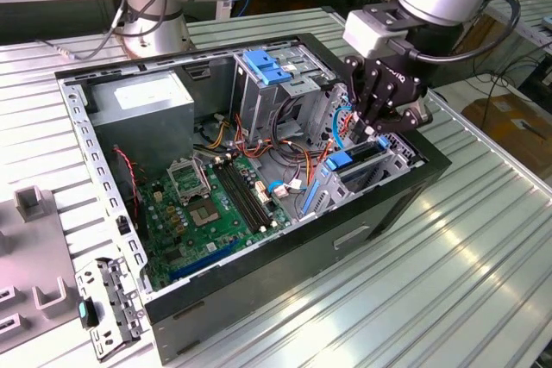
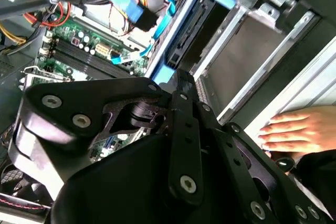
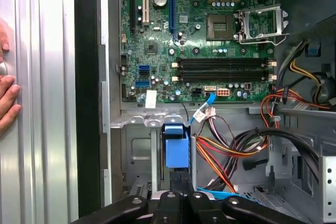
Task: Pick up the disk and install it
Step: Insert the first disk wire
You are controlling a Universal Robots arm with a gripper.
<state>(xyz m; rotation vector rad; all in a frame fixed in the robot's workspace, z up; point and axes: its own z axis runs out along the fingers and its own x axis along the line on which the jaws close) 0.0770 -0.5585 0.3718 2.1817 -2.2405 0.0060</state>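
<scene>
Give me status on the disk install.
Done: pick-up. The disk stands on edge in the corner bay of the case. Now: the end effector sits right over the disk's top edge. Left: full seating, which these views cannot confirm.

The computer case (image 1: pixel 259 295) lies open on the table (image 1: pixel 448 282), near its middle. Inside, the motherboard (image 1: pixel 207 213) lies on the case floor toward the exterior view's left. The power supply (image 1: pixel 142 109) sits behind it in the far corner, and the drive cage (image 1: pixel 276 92) stands just to the exterior view's right of that. The disk (image 1: pixel 362 159) stands on edge in the bay at the case's right end, with the end effector (image 1: pixel 377 129) directly above it. In the second wrist view a hand (image 2: pixel 299 129) rests on the table beside the case. A bracket (image 1: pixel 108 303) lies just beside the case's near left corner.
</scene>
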